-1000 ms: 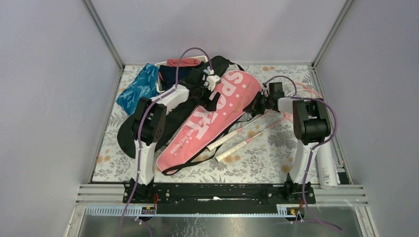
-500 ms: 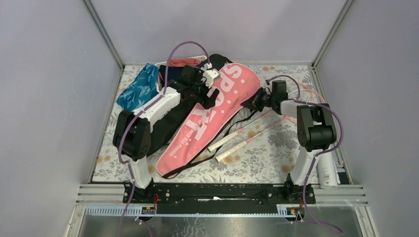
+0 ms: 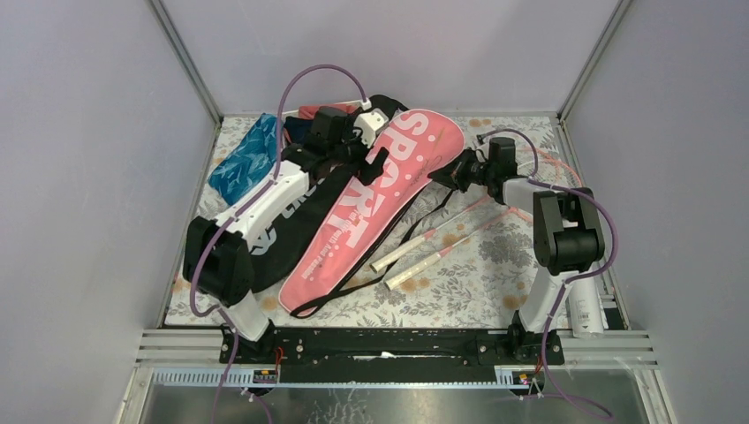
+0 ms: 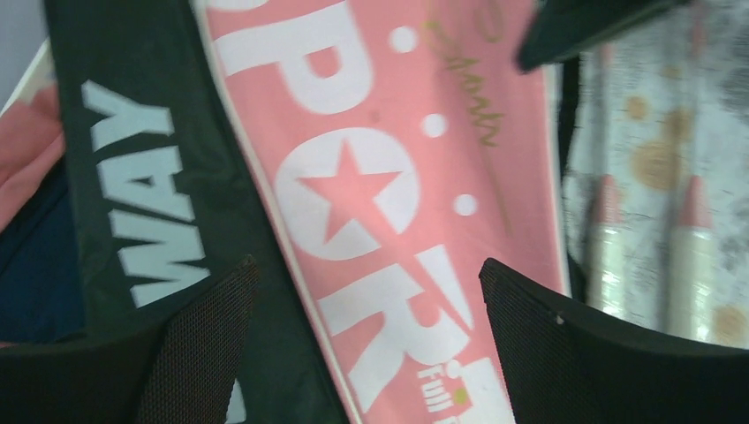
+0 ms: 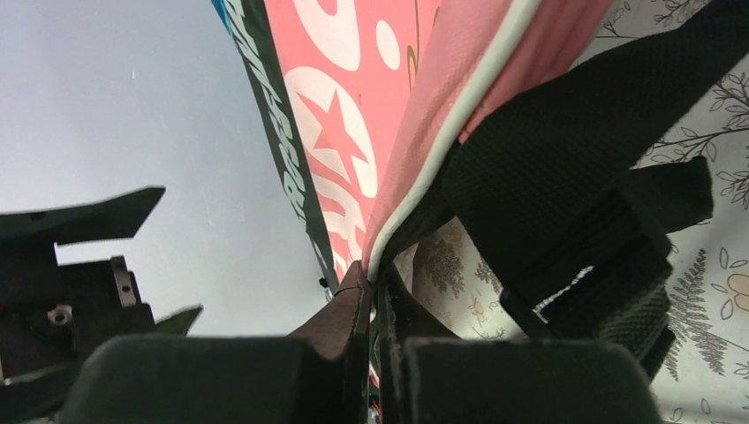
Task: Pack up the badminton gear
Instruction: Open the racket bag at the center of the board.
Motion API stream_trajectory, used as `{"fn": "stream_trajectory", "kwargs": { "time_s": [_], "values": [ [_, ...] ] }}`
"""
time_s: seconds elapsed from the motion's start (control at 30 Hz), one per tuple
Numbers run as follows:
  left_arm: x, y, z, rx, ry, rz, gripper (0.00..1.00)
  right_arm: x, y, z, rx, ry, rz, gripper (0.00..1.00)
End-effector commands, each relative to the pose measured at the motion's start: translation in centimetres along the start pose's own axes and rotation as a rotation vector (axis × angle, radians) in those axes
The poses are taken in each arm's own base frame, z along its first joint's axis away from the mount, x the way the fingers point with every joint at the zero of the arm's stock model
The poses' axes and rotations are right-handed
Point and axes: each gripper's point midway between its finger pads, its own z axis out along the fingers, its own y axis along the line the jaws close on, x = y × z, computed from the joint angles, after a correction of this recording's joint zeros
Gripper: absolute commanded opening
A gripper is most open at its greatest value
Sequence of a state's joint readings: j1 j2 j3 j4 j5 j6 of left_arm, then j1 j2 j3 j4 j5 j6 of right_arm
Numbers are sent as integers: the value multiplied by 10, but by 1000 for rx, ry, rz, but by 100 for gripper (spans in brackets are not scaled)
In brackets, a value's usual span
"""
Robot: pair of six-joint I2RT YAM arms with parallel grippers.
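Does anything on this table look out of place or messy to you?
Yes. The pink racket-shaped "SPORT" bag sprawls askew over the black "CROSSWAY" bag, one edge pinched up by the right gripper. The long white tube lies apart in the near right corner.

walls [image 3: 79, 177]: plain lilac-grey; table cloth [image 3: 477, 291]: floral (grey leaves); rails [image 3: 168, 346]: aluminium, near edge

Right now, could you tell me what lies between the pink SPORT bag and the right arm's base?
Two white-handled rackets on the tablecloth, in the top view.
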State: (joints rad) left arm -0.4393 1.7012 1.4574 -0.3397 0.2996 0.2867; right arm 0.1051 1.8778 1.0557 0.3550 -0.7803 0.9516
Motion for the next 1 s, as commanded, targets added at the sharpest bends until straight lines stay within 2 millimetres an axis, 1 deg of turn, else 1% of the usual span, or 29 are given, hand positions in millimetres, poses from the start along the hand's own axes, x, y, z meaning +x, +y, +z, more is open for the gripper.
{"fn": "stream_trajectory", "kwargs": {
  "time_s": [0.0,0.07,0.2,0.3,0.4,0.47,0.53,0.6,0.77,0.87,0.97],
  "values": [
    [3,-59,-8,230,-22,84,99,-4,58,-12,-123,-5,-79,0],
    [13,-78,-4,258,-4,131,99,-6,61,-13,-121,-7,-83,0],
    [27,-103,9,264,17,139,99,-5,63,-14,-117,-14,-79,0],
    [39,-116,22,228,50,132,99,-5,63,-15,-115,-19,-76,0],
    [48,-130,30,223,73,131,99,-7,65,-16,-111,-25,-83,0],
    [51,-131,37,176,83,129,98,-7,65,-16,-108,-24,-85,0],
    [55,-129,43,138,100,140,95,-7,65,-16,-105,-22,-87,0],
    [58,-126,47,111,115,147,88,-7,64,-16,-100,-18,-92,0],
    [66,-129,54,123,138,158,75,-7,62,-14,-95,-8,-97,0],
    [68,-130,57,130,147,160,64,-8,62,-14,-90,-5,-109,0],
    [66,-132,55,147,147,170,59,-8,61,-14,-80,-1,-125,0]
  ]
}}
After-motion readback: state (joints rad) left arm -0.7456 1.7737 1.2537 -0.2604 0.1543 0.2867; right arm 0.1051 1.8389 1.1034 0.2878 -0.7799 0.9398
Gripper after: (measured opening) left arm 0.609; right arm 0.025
